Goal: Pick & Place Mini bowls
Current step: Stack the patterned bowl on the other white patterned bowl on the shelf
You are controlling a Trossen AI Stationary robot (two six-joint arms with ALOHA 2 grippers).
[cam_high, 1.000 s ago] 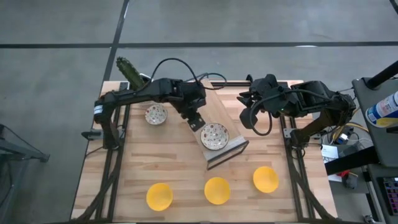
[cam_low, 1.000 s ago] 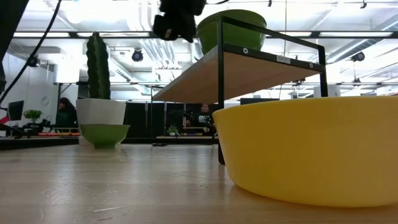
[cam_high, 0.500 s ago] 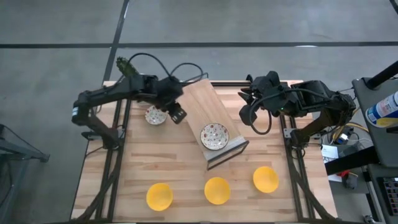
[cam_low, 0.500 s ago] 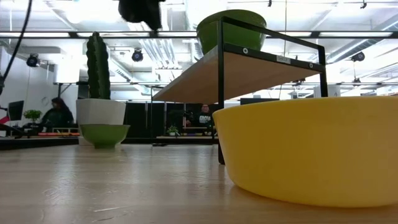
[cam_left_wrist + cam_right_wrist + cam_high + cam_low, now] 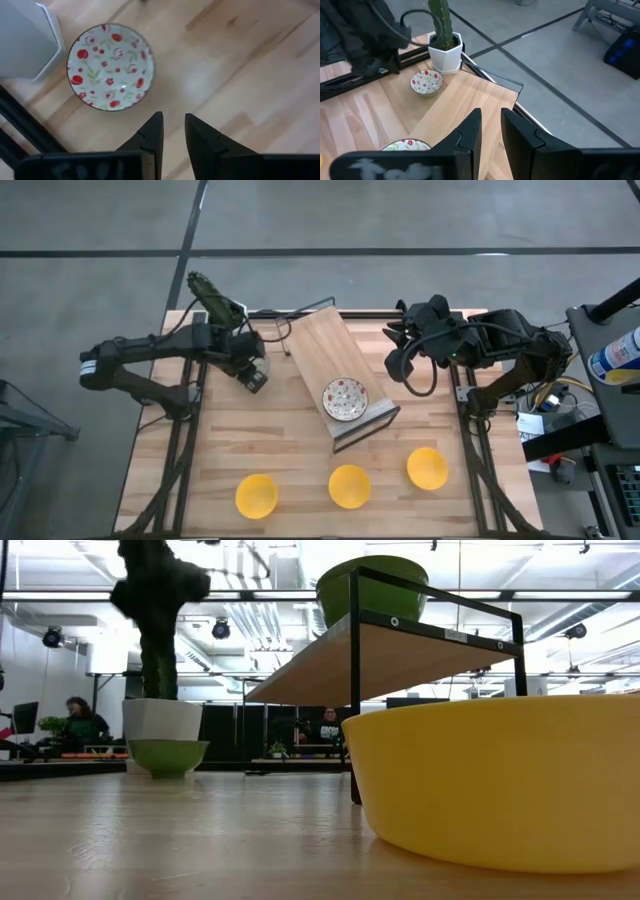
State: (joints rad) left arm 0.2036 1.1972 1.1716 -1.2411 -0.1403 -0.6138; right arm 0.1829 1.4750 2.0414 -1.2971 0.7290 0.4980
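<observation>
A white mini bowl with a red-speckled inside [image 5: 111, 66] rests on its base on the table beside the white cactus pot [image 5: 27, 40]. My left gripper [image 5: 172, 131] hangs over the table just beside this bowl, pointing steeply down, open by a narrow gap with nothing in it. My left arm hides the bowl in the high view. A second speckled bowl [image 5: 345, 398] sits on the wooden shelf [image 5: 318, 350]. Three yellow bowls [image 5: 256, 495] [image 5: 349, 486] [image 5: 427, 468] stand along the near edge. My right gripper [image 5: 400, 366] waits raised at the right, narrowly open and empty.
The shelf [image 5: 400, 655] is a wooden board on a black frame, standing mid-table. The cactus in its hexagonal pot [image 5: 445, 50] is at the far left corner, close behind the speckled bowl [image 5: 426, 81]. Bare wood lies between the shelf and the yellow bowls.
My left gripper has swung from above the shelf bowl toward the table's left edge and down, turning as it went, and now hangs beside the speckled bowl by the cactus pot. The bowl on the shelf has stayed where it was.
</observation>
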